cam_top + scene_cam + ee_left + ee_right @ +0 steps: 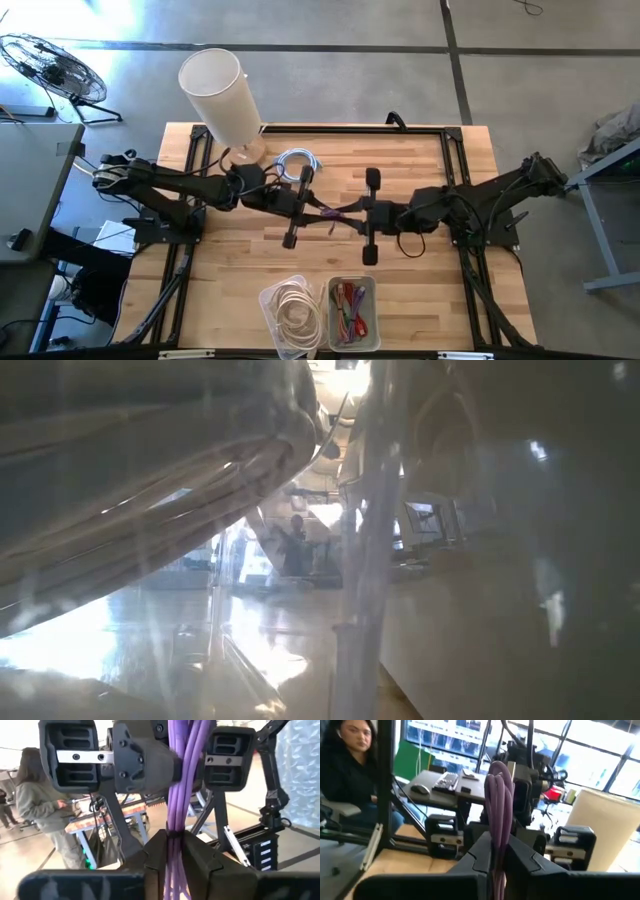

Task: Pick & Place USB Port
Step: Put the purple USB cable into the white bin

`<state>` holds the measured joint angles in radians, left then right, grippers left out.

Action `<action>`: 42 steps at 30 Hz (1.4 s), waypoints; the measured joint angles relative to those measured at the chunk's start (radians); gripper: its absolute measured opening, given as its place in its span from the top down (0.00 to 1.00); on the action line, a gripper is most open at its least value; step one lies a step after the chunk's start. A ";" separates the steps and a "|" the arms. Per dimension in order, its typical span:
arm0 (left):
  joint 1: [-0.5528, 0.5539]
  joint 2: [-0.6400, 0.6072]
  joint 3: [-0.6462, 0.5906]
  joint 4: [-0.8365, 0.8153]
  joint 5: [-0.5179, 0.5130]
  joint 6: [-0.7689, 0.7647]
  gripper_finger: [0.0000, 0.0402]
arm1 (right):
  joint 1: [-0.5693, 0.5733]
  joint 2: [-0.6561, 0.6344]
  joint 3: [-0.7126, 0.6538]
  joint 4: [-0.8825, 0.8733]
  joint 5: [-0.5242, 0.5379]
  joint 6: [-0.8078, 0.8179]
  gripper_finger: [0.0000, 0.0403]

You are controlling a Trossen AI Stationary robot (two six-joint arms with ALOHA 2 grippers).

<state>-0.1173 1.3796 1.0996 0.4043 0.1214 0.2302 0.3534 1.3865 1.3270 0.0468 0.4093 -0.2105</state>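
Observation:
A bundle of purple cable [335, 211] hangs in the air between my two grippers over the middle of the table. My left gripper [318, 207] reaches in from the table's left and is shut on one end of the bundle. My right gripper [350, 213] comes from the right and is shut on the other end. In the left wrist view the purple strands [176, 795] run from my own fingers to the facing gripper. In the right wrist view the bundle [497, 795] stands up as a loop. The low view shows neither the cable nor a gripper. My left gripper pinches the purple bundle between its two fingers [200, 865], at a spot where a dark tie [174, 834] binds the strands. The fingers come level from the table's left. The bundle is lifted clear of the table and stretches toward the other gripper. My right gripper pinches the bundle's other end [498, 837] between its two fingers [520, 860], level from the table's right. Several strands lie together in the hold. The cable is clear of the table, and its looped part rises beyond the fingertips.
A tall white cylinder [222, 95] stands at the far left of the table, with a coil of pale cable [297, 162] beside it. At the near edge sit a clear tub of white cables [290, 310] and a tub of coloured cables [350, 308]. People show in the room beyond.

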 joint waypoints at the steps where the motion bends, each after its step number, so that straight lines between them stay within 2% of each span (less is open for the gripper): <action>1: 0.000 0.000 0.000 -0.007 -0.006 0.000 0.86 | 0.000 0.000 0.000 -0.011 0.005 0.008 0.94; 7: 0.000 0.000 0.000 -0.012 -0.019 -0.011 0.81 | 0.005 -0.014 0.000 -0.063 0.030 0.016 0.97; 10: 0.004 -0.005 0.000 -0.018 0.052 -0.056 0.81 | 0.022 -0.038 0.000 -0.092 0.064 0.001 0.97; 14: 0.020 -0.027 0.001 -0.094 0.156 -0.072 0.81 | 0.063 -0.096 0.000 -0.165 0.235 -0.011 0.97; 17: 0.019 -0.050 0.001 -0.169 0.162 -0.081 0.81 | 0.102 -0.139 0.000 -0.252 0.363 0.020 0.97; 20: 0.019 -0.080 0.001 -0.246 0.164 -0.081 0.81 | 0.147 -0.172 0.000 -0.358 0.465 0.114 0.97; 24: 0.019 -0.123 0.001 -0.349 0.221 -0.105 0.81 | 0.199 -0.189 0.000 -0.461 0.551 0.276 0.97; 31: 0.014 -0.202 0.001 -0.521 0.269 -0.154 0.80 | 0.251 -0.187 0.000 -0.537 0.523 0.627 0.97; 35: -0.016 -0.230 0.001 -0.622 0.253 -0.159 0.80 | 0.273 -0.155 0.000 -0.543 0.522 0.792 0.97; 42: -0.099 -0.242 0.000 -0.757 0.189 -0.139 0.80 | 0.299 -0.024 0.000 -0.535 0.450 1.068 0.97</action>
<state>-0.2163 1.1373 1.1000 -0.3531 0.3107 0.0915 0.6520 1.3624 1.3266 -0.4878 0.8594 0.8579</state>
